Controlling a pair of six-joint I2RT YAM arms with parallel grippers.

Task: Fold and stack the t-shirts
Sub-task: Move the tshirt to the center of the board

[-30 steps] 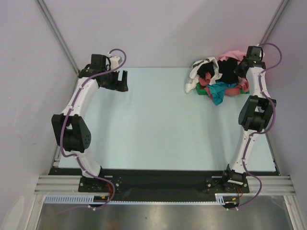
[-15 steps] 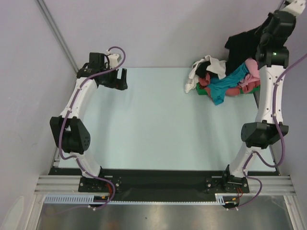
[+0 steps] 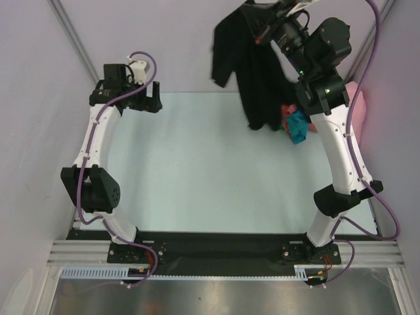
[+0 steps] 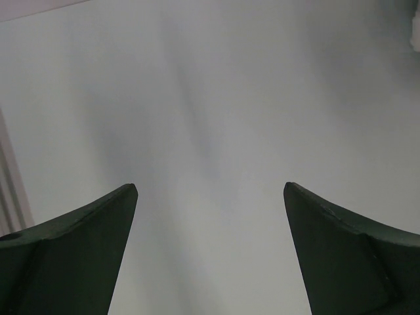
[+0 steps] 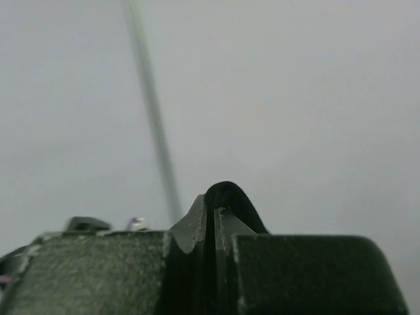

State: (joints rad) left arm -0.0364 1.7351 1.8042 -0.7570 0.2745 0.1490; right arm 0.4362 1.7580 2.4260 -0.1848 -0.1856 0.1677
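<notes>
From above: the right gripper (image 3: 261, 14) is high over the far edge of the table (image 3: 210, 177), clamped on the black shirt (image 3: 252, 85); the shirt hangs from it in a long dark drape, one sleeve out to the left, its lower end down by the table's far edge, though I cannot tell whether it touches; behind the drape, at the table's far right corner, bits of other shirts show: a teal shirt (image 3: 298, 126), a scrap of red shirt (image 3: 287, 110), and a pink shirt (image 3: 357, 98) just past the right arm; the left gripper (image 3: 152, 104) sits at the table's far left corner, jaws spread, nothing in them.

From the left wrist: the left gripper (image 4: 210, 189) looks down on bare pale table; its two dark fingers (image 4: 79, 249) stand wide apart, with only table between them.

From the right wrist: the right gripper (image 5: 215, 211) is pressed all but closed; a thin fold of the black shirt (image 5: 226, 191) bulges up out of the slit between the jaws; behind it are blurred grey wall, a pale slanting strip (image 5: 154, 111) and, at lower left, part of the other arm.
</notes>
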